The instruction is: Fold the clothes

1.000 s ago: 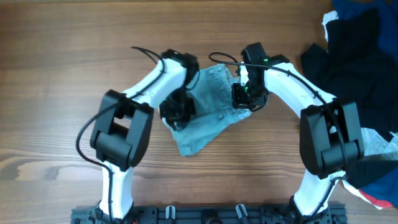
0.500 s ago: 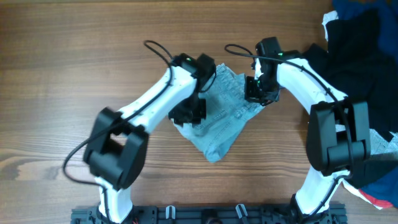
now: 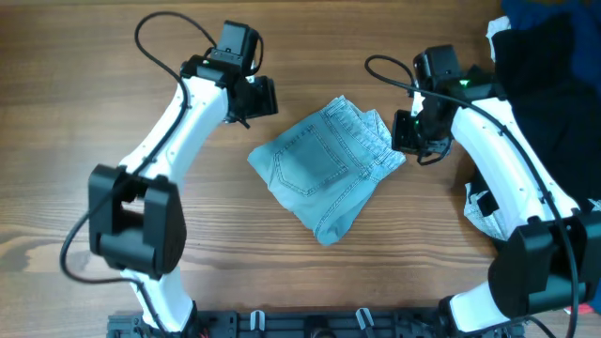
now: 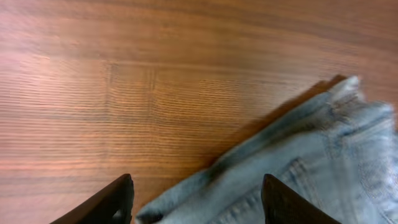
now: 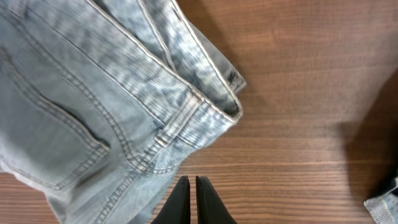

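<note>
While folded, faded denim jeans (image 3: 329,174) lie on the wood-grain table (image 3: 84,113), left pincer (image 4: 197,186) gapes, right pincer (image 5: 191,186) pinches nothing.

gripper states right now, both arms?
Left gripper: open, holding nothing.
Right gripper: shut, holding nothing.

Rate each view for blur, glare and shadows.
Overhead: sharp and evenly lit, no glare on the wooden table, only soft shadows. Left wrist: soft and smeared, with a dark shadow along the edge of the faded light-blue denim jeans. Right wrist: crisp, stitching readable, a shadow at the right edge.
</note>
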`<state>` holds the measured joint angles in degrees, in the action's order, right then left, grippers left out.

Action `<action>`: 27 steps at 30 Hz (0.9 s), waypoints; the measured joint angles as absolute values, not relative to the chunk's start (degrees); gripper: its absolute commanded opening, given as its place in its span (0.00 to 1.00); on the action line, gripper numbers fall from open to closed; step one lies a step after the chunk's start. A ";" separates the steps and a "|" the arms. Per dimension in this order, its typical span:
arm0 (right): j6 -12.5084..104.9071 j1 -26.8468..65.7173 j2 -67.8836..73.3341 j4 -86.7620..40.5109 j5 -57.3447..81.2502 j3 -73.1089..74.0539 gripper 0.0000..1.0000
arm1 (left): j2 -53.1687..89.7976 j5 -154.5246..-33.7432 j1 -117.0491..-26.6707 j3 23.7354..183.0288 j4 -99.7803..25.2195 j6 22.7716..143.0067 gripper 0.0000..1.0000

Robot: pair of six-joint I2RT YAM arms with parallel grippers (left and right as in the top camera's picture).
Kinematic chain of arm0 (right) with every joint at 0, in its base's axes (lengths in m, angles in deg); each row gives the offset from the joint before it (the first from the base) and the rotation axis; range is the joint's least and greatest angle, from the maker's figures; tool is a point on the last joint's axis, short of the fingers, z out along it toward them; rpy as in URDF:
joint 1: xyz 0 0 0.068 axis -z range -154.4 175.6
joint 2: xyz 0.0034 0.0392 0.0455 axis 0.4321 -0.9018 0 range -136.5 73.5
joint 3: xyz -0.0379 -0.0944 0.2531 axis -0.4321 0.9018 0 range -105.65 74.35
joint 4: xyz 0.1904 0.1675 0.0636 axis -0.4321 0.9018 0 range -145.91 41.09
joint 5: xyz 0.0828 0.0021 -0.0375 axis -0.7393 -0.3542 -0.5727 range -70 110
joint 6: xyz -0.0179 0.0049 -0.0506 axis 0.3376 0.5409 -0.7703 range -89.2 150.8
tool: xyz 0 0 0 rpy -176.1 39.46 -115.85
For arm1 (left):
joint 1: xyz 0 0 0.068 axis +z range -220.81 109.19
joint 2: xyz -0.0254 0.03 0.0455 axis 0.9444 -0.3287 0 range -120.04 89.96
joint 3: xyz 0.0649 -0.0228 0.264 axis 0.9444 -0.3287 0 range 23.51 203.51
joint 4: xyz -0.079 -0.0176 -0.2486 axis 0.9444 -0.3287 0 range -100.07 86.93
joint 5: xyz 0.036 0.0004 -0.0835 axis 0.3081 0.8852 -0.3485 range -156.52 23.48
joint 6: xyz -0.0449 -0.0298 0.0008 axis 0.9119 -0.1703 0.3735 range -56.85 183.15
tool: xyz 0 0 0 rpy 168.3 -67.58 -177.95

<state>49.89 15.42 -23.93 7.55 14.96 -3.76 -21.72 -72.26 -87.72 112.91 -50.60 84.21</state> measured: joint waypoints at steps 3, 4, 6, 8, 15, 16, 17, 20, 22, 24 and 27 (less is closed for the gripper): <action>51.64 15.42 -23.93 6.30 15.24 -0.39 0.05 | -25.76 -76.01 -86.91 112.91 -51.04 84.17 0.63; 52.25 15.42 -23.95 5.52 15.35 1.25 0.05 | -27.16 -77.26 -86.93 112.91 -51.67 84.01 0.62; 53.11 15.42 -23.95 3.42 15.31 4.44 0.05 | -29.15 -78.68 -87.17 112.87 -52.68 83.93 0.60; 53.59 15.42 -23.95 0.80 15.09 7.46 0.05 | -30.87 -79.71 -87.61 112.85 -53.97 83.73 0.59; 53.74 15.42 -23.99 -11.14 14.87 14.19 0.06 | -32.84 -81.15 -88.13 112.76 -62.91 83.42 0.45; 53.74 15.42 -23.99 -13.67 14.89 15.52 0.06 | -32.84 -81.26 -88.20 112.76 -65.14 83.40 0.44; 53.74 15.42 -23.99 -15.81 14.87 16.79 0.06 | -32.84 -81.37 -88.33 112.76 -67.61 83.38 0.43; 53.76 15.42 -24.04 -20.38 14.15 19.46 0.07 | -32.84 -81.44 -89.44 112.74 -73.62 83.34 0.40; 53.76 15.42 -24.19 -21.74 13.56 19.94 0.09 | -32.84 -81.44 -90.80 112.72 -75.43 83.36 0.39; 53.74 15.42 -24.28 -23.22 12.90 20.00 0.10 | -32.84 -81.44 -92.57 112.72 -76.26 83.36 0.37; 53.48 15.42 -24.32 -24.91 12.03 20.00 0.11 | -32.84 -81.41 -95.30 112.72 -76.48 83.36 0.37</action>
<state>53.48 15.42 -24.32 -24.91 12.03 20.00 -32.84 -81.41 -95.30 112.72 -76.48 83.36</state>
